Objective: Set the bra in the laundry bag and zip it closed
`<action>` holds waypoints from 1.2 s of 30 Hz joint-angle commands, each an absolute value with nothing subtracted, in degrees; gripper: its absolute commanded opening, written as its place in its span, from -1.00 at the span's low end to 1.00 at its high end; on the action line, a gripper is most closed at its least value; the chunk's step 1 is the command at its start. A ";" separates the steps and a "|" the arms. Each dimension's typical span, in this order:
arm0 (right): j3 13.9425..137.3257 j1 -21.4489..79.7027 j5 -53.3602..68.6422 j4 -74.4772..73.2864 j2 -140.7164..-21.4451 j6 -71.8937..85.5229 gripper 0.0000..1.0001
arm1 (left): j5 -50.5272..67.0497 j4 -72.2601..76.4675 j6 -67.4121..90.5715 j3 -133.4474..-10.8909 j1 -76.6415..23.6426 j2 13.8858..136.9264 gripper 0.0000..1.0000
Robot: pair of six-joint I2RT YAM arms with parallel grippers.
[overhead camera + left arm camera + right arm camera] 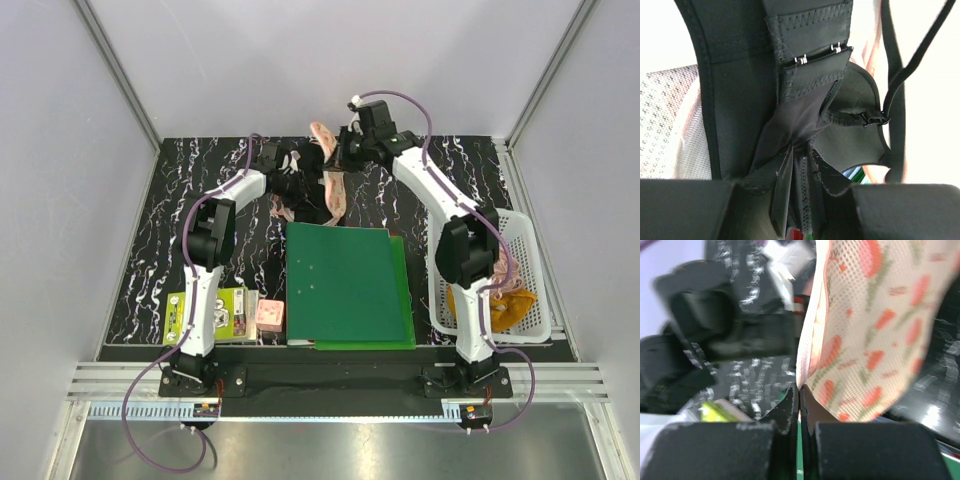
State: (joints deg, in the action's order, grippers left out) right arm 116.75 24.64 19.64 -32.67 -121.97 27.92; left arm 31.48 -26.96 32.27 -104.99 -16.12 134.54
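Here the left gripper [797, 200] clenches the bunched small black fabric bra [805, 115] beside the peach mesh flower-print laundry bag [865, 325], whose rim the right gripper [799, 400] pinches and holds up over the black marbled table [180, 200], likely to keep its mouth open.

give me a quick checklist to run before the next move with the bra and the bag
1. Left tool gripping the bra: ok, black fabric is pinched in it.
2. Right tool holding the laundry bag: ok, shut on the bag's edge.
3. Bag mouth open wide enough: cannot tell, no view shows the opening.
4. Bra straps free of snags: cannot tell, one strap hangs loose beside the cup.
5. Bra inside the bag: not ok, it is held in the left tool.
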 commanded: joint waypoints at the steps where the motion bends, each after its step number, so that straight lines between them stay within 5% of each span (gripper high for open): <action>1: 126.63 26.27 22.94 -30.94 -129.10 32.61 -1.00 | 27.42 -26.90 30.67 -106.52 -15.64 132.28 -0.51; 6: 131.66 26.46 24.43 -31.55 -134.30 34.37 -1.00 | 27.16 -26.89 31.02 -106.79 -14.86 130.35 -0.48; 14: 130.25 26.19 24.61 -31.55 -134.38 32.78 -1.00 | 30.49 -26.98 30.94 -101.52 -9.41 121.39 -0.01; 21: 132.18 25.93 25.31 -31.82 -135.52 32.34 -1.00 | 27.60 -26.02 28.39 -93.97 -5.46 116.11 -0.03; 36: 140.80 26.37 28.92 -32.96 -141.06 34.80 -1.00 | 24.52 -26.72 27.77 -102.03 -4.83 131.30 0.07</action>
